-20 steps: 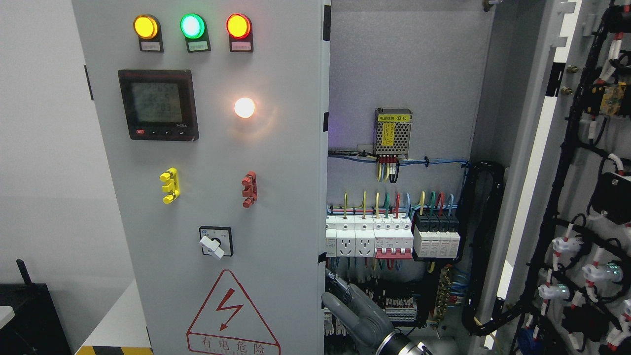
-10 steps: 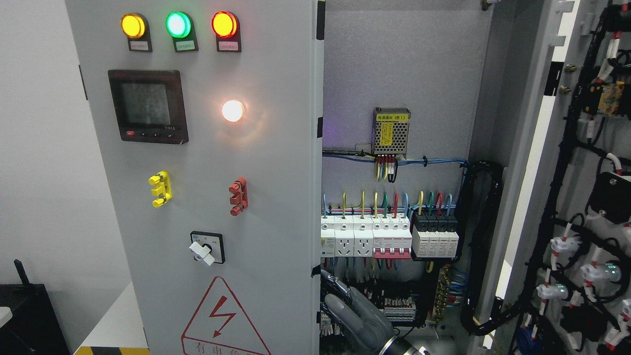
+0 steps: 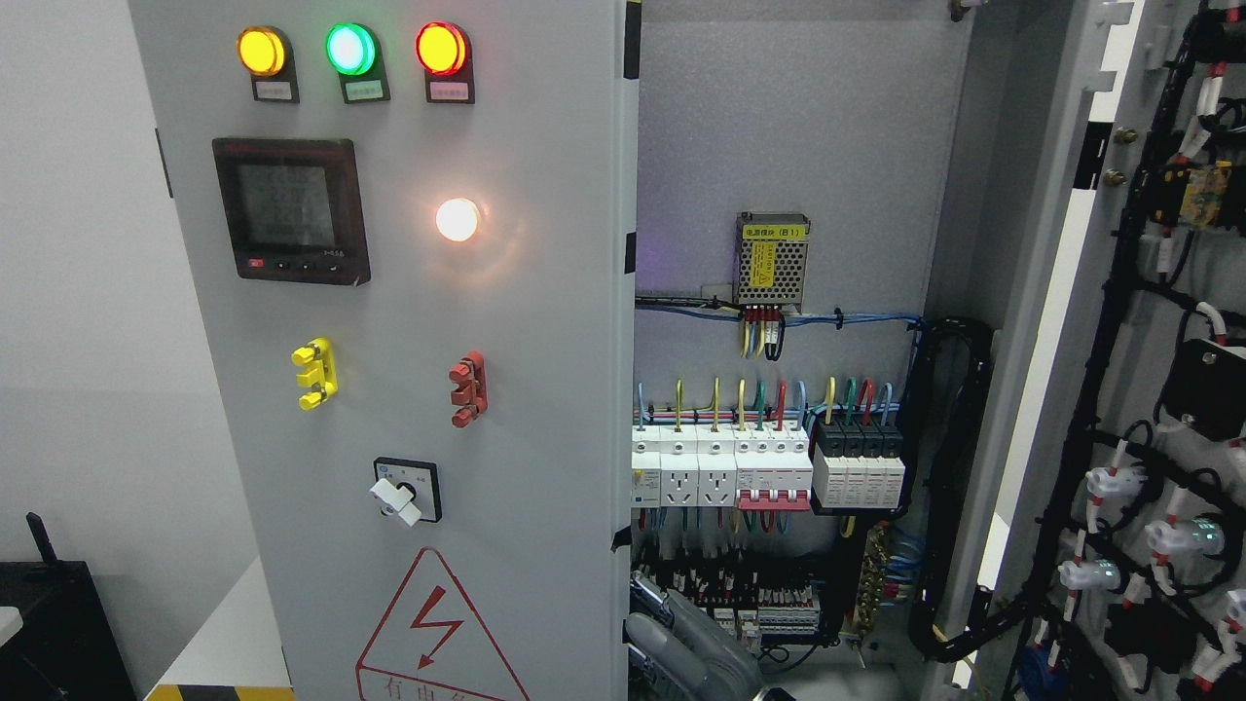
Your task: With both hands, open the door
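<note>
The grey left door (image 3: 545,389) carries plenty: up top a yellow lamp (image 3: 261,51), a green lamp (image 3: 348,49) and a red lamp (image 3: 440,48) in a row, all lit. Below them sits a black meter (image 3: 290,209), with a glowing white lamp (image 3: 457,220) to its right. Lower down come a yellow clip (image 3: 313,373) and a red clip (image 3: 466,388), then a rotary switch (image 3: 404,490) and a red warning triangle (image 3: 433,643). Inside, the back panel (image 3: 779,117) holds a mesh-covered box (image 3: 773,259), wires running from its underside, and beneath that a row of white breakers (image 3: 720,472) just beside black breakers (image 3: 857,467).
</note>
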